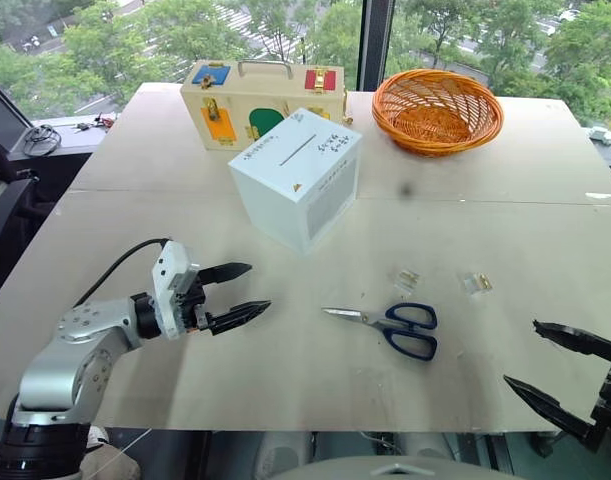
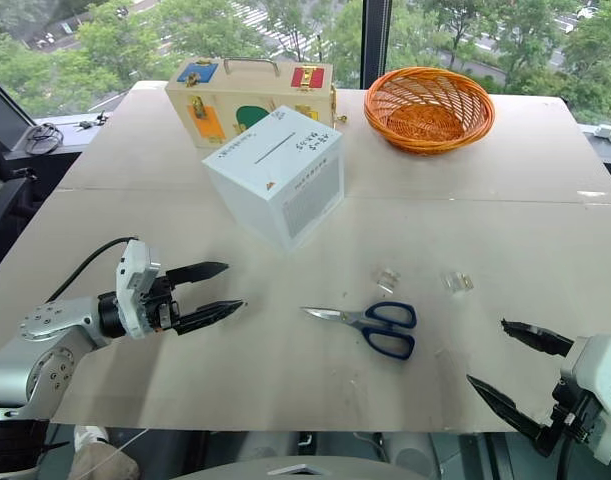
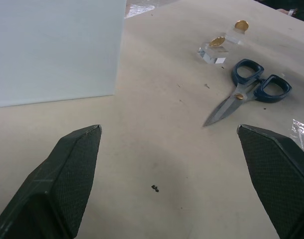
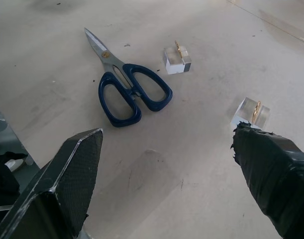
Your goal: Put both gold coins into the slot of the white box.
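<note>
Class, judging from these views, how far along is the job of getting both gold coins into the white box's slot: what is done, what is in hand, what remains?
Done: nothing; both gold coins stand upright in clear holders beyond the scissors.
In hand: nothing. The left gripper and right gripper hover open above the table.
Left: pick up each coin and drop it through the slot atop the white box.
</note>
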